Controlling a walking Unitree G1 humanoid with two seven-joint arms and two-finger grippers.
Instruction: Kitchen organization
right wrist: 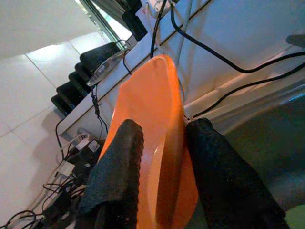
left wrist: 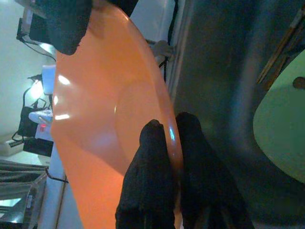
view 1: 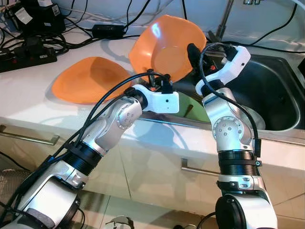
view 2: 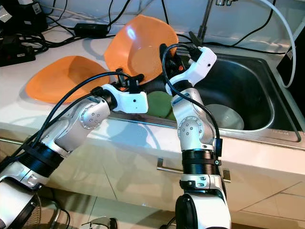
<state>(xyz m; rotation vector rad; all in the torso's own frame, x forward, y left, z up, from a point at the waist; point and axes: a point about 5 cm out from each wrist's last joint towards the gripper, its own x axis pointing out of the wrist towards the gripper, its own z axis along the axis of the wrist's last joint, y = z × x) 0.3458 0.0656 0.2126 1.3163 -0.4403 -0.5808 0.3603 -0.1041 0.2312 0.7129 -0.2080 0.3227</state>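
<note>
Holding an orange bowl (view 1: 164, 47) tilted on edge above the sink's (view 1: 281, 90) left end, both grippers pinch its rim: the right gripper (right wrist: 162, 157) at the right side, the left gripper (left wrist: 167, 138) at the near edge. It looks mid-transfer towards the counter (view 1: 28, 95), beside the orange plate (view 1: 86, 78). Next, one gripper probably must let go before setting it down.

Head stereo pair looks down at bench (view 1: 28, 95) & sink (view 2: 248, 90); both wrist cams close-up on the same bowl (left wrist: 95, 133) rim.
</note>
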